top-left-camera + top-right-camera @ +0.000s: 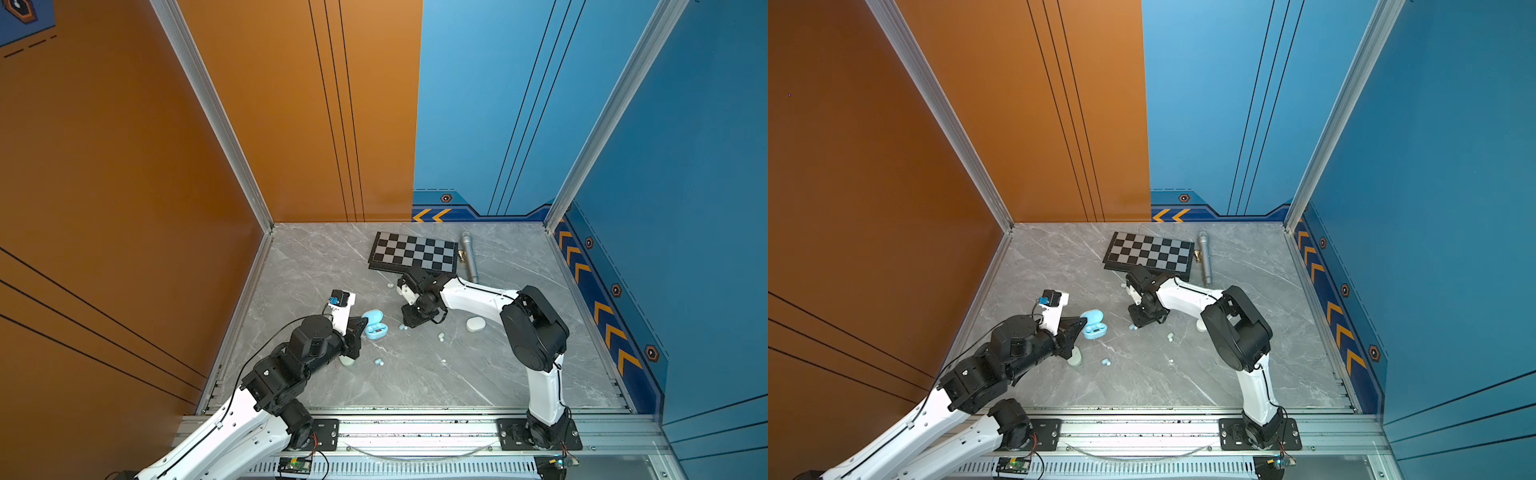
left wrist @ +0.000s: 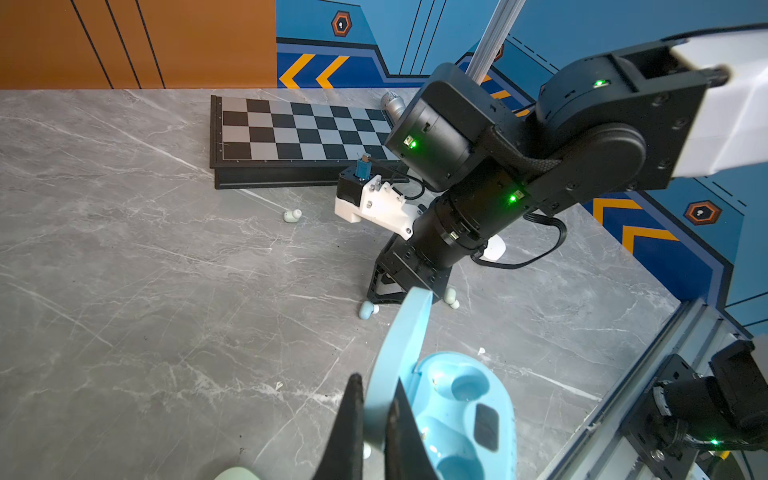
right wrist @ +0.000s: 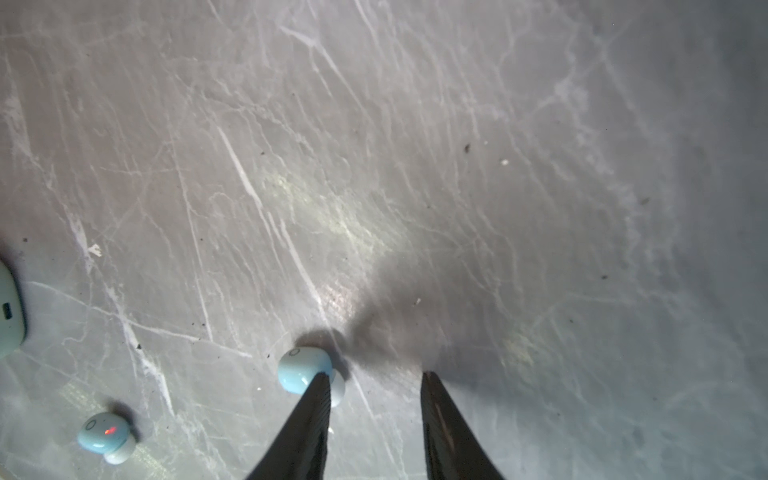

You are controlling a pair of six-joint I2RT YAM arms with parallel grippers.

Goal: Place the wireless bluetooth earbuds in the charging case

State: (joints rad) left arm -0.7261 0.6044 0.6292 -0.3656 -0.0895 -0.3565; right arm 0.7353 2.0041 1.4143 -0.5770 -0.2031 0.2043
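Left claw (image 2: 376, 388): clamped tight on the raised lid of the light blue charging case (image 2: 461, 399), propping it open; both wells look empty.
Right claw (image 3: 374, 374): partly open, gripping nothing, tips down at the grey marble bench (image 3: 415, 166).
Light blue earbud (image 3: 301, 368): on the bench, pressed against the outer side of one finger, not inside the gap.
Second light blue earbud (image 3: 104, 434): close by, red light showing.
Mint earbuds (image 1: 440, 336): loose on the bench, near the right arm.
Risk, pickup: closing from here likely to miss or flick the round bud away, because of the off-centre approach.
Risk, case: a slipping lid pinch could let the case tip or snap closed.
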